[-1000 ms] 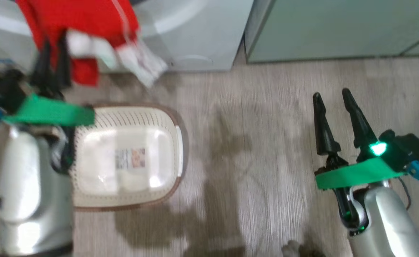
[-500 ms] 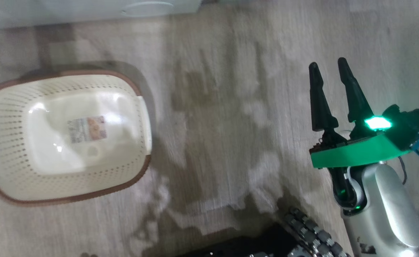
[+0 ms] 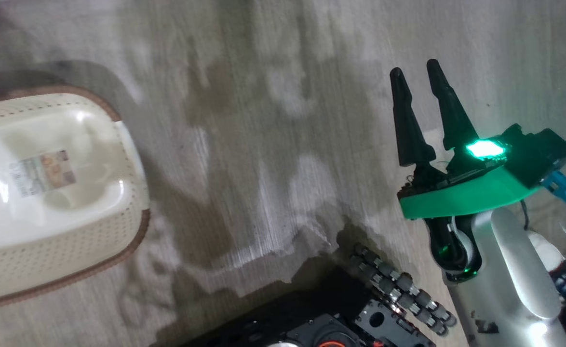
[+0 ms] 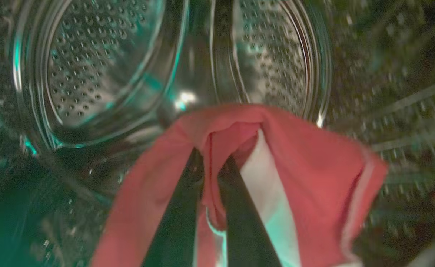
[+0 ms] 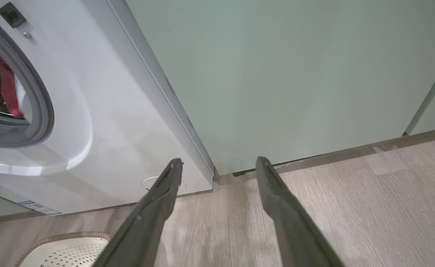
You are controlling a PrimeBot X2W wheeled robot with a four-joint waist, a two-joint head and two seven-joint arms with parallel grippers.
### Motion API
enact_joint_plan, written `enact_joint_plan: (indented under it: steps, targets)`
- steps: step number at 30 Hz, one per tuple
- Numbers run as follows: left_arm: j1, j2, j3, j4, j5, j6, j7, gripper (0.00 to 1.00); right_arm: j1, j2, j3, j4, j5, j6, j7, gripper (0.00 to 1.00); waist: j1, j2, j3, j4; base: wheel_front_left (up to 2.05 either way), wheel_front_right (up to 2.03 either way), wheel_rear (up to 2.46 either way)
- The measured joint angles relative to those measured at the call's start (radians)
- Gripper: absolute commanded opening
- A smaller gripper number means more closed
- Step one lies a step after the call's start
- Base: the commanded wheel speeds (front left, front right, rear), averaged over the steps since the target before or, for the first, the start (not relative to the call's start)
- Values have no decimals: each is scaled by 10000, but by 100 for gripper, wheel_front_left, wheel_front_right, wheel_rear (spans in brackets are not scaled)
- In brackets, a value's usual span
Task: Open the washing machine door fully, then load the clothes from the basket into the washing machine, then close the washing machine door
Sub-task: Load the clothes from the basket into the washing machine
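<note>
Inside the steel drum of the washing machine, the left gripper has its fingers clamped on a fold of the clothes. The red, white-striped fabric drapes over both fingertips. The right gripper hovers above the floor, fingers apart. The basket stands on the floor near the machine's front.

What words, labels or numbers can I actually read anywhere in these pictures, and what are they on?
The paper label on the floor of the basket: printed, but too blurred to read.
The blue sticker low on the front of the washing machine: too small to read.
No other words, brands, numbers or signs can be made out.
</note>
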Motion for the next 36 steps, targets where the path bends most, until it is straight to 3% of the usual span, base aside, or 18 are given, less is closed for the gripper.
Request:
enact_joint_plan:
  steps: [6, 14, 25, 26, 27, 36]
  targets:
    - [-1418, 19, 130, 895, 40, 284, -307, 0, 3, 2, 201, 2, 169, 2, 0, 100, -1, 0, 311, -407, 0, 0, 0]
    - [-1463, 52, -257, 2272, 274, 259, -336, 0, -25, 2, 255, -75, 255, 2, 2, 100, -1, 0, 555, -512, 0, 0, 0]
    - [-1322, -17, -759, 2853, 360, 88, -337, 0, -234, 4, 79, -127, 257, 0, 0, 100, 0, 1, 825, -577, 0, 0, 0]
    - [-1278, -19, -777, 2836, 360, 88, -337, 42, -233, 4, 79, -125, 267, 2, 0, 100, 0, 1, 821, -577, 0, 0, 0]
    - [-1229, -23, -784, 2849, 347, 88, -339, 100, -233, 4, 79, -121, 284, 0, 0, 100, 0, 1, 805, -575, 0, 0, 0]
    - [-452, -65, -736, 2395, 123, 88, -384, 100, -234, 4, -35, -67, 245, 2, 0, 100, -1, 1, 363, -437, 0, 0, 0]
